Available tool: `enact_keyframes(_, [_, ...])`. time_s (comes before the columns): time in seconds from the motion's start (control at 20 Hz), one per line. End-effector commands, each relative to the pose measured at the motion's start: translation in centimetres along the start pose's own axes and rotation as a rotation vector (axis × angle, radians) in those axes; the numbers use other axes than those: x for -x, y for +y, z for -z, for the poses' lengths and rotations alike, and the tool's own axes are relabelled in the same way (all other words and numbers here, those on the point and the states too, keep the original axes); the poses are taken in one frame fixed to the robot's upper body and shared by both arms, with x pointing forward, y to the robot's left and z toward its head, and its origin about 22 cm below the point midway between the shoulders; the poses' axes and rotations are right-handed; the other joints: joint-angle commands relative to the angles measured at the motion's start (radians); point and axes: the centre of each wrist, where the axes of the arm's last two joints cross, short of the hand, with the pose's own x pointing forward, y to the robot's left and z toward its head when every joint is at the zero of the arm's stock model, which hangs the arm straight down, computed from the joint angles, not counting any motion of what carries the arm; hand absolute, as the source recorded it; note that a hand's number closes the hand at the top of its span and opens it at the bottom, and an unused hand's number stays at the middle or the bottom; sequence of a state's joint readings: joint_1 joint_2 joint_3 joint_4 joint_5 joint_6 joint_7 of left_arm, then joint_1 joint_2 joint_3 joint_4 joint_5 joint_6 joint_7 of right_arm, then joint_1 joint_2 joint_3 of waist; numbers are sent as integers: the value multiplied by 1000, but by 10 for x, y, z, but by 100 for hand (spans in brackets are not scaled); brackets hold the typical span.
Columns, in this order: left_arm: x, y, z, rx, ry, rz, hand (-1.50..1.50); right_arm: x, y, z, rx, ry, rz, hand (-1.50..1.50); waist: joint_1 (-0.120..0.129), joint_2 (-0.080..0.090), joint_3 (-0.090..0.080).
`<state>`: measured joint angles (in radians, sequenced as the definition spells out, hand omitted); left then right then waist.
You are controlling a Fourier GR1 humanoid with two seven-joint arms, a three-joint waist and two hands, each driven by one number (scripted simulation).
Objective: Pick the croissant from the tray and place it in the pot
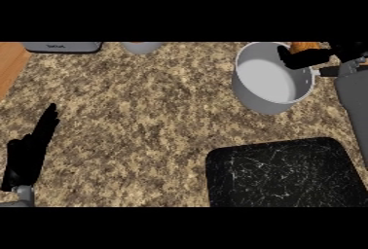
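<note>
A grey pot (269, 78) stands at the counter's far right, its inside showing pale and bare. Over its far right rim my right hand (310, 57) is curled round an orange-brown croissant (306, 46), of which only a small part shows above the fingers. The black tray (284, 175) with white scratch marks lies at the lower right, nothing on it. My left hand (28, 148) rests open at the lower left edge, fingers pointing up.
A grey appliance (61, 46) and a pale cup (142, 46) sit along the far edge. A strip of wooden surface (10, 61) shows at the far left. My right forearm (354, 92) runs down the right edge beside the pot.
</note>
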<state>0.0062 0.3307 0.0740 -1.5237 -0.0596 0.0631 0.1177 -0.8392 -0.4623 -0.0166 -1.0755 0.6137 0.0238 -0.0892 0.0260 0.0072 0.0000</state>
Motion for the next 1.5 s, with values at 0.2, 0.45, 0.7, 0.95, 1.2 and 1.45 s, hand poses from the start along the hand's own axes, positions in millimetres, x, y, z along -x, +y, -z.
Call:
enact_keyframes(0.2, [-7, -2, 3, 12, -8, -1, 0, 35, 18, 28, -65, 6, -117, 150, 16, 6, 1])
enact_keyframes(0.45, [-2, 0, -1, 25, -32, 8, 0, 38, 55, 30, -90, 66, -14, 150, 39, 15, 1])
enact_keyframes(0.7, [-21, -4, 14, 16, -53, 1, 0, 47, 68, 25, -135, 117, 113, -150, 44, 22, 2])
enact_keyframes(0.95, [-8, -11, 7, 31, -28, -1, 0, 46, 62, 31, -130, 55, 166, -150, 41, 19, 2])
enact_keyframes(1.2, [-3, -7, 6, 33, -19, -1, 0, 41, 42, 41, 85, -19, 424, -150, 39, 19, 3])
enact_keyframes(1.45, [-2, 2, 6, 8, -6, -8, 0, 68, 32, 25, 187, 0, 645, -150, 23, 12, 2])
